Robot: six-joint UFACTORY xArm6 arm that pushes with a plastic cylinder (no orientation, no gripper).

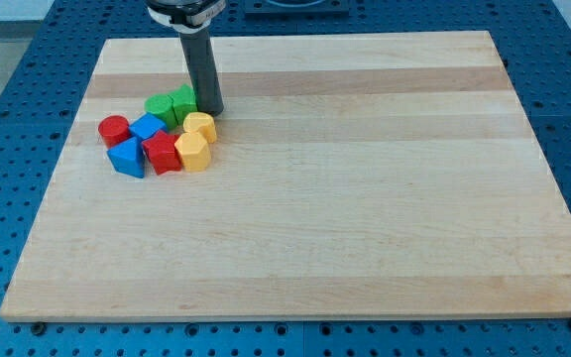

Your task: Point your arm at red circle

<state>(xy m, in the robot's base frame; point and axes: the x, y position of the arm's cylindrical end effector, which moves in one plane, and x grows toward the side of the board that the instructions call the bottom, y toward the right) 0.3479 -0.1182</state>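
The red circle (113, 129) lies at the left end of a tight cluster of blocks on the wooden board (365, 198). My tip (212, 111) rests on the board at the cluster's upper right, touching or nearly touching the green blocks (171, 104) and just above the yellow round block (199, 125). The red circle is about a hand's width to the left of my tip, with the cluster between them. Beside the red circle sit a blue block (148, 126) and a blue triangular block (127, 158).
The cluster also holds a red block (162, 153) and a yellow pentagon-like block (193, 152). The board lies on a blue perforated table (8, 119). The arm's housing (181, 12) shows at the view's top.
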